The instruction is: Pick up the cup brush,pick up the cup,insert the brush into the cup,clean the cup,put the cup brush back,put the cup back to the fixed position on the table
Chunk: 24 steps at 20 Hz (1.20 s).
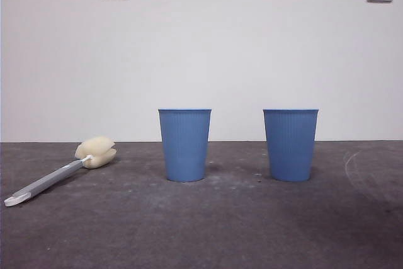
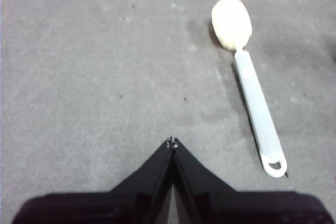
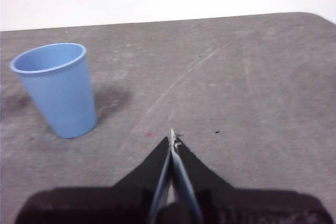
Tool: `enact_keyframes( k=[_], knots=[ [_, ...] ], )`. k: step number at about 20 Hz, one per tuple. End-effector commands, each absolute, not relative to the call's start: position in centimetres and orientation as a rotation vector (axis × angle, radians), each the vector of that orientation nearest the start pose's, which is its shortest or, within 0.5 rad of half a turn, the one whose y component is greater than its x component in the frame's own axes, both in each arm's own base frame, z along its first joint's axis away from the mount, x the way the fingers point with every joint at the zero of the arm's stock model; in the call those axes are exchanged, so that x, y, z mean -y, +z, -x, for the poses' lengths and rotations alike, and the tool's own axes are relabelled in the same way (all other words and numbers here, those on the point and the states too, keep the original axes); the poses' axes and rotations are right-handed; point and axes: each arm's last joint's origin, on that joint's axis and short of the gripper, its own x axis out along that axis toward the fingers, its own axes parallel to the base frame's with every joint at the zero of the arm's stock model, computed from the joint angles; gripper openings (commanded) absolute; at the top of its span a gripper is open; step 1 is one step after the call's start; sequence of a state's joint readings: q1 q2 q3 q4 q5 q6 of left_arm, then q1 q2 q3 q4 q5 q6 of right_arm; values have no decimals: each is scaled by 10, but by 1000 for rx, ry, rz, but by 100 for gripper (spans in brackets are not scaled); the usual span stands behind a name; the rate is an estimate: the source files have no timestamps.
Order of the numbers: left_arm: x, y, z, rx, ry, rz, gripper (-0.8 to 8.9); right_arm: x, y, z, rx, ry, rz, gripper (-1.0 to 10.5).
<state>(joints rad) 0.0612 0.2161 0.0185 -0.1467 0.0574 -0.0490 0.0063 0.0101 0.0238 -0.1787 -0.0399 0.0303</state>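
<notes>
Cup brush (image 1: 60, 176) flat beside upright cups (image 1: 184, 145)

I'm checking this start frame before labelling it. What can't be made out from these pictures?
- Inside of both cups: the level front view shows only their outer walls.
- Which cup the right wrist view shows: they look alike.
- Brush sponge texture: blurred in the left wrist view.
- Left pincer and right pincer: out of the front view.

Table (image 1: 208, 231): dark grey, matte, pale scuffs. Brush (image 1: 60, 171) lies flat at left, sponge head farthest back. Two blue cups upright, left cup (image 1: 184, 145) and right cup (image 1: 290, 145), apart.
</notes>
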Motion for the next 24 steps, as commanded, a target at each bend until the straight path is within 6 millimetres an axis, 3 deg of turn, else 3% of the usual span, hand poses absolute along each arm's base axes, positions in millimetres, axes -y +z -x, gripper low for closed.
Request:
enact_keyframes(
  k=[1,3,6,12,18,24],
  knots=[
    [-4,137,-105,-342,12,106,-4,-2,150,-96,-177,55,-85,1],
    [-4,138,-105,-351,6,141,-6,-2,154,-95,-171,59,-158,-3],
    [-2,152,-106,-371,-54,193,-8,-3,175,-92,-117,86,-223,-9],
    [1,219,-113,-373,-171,221,-8,-7,238,-88,-70,218,-234,-11],
    [5,283,-109,-477,-319,197,-8,-13,306,-95,-268,453,-97,-11],
    [8,322,-99,-583,-411,139,-8,-14,350,-105,-515,504,3,-11]
  ],
)
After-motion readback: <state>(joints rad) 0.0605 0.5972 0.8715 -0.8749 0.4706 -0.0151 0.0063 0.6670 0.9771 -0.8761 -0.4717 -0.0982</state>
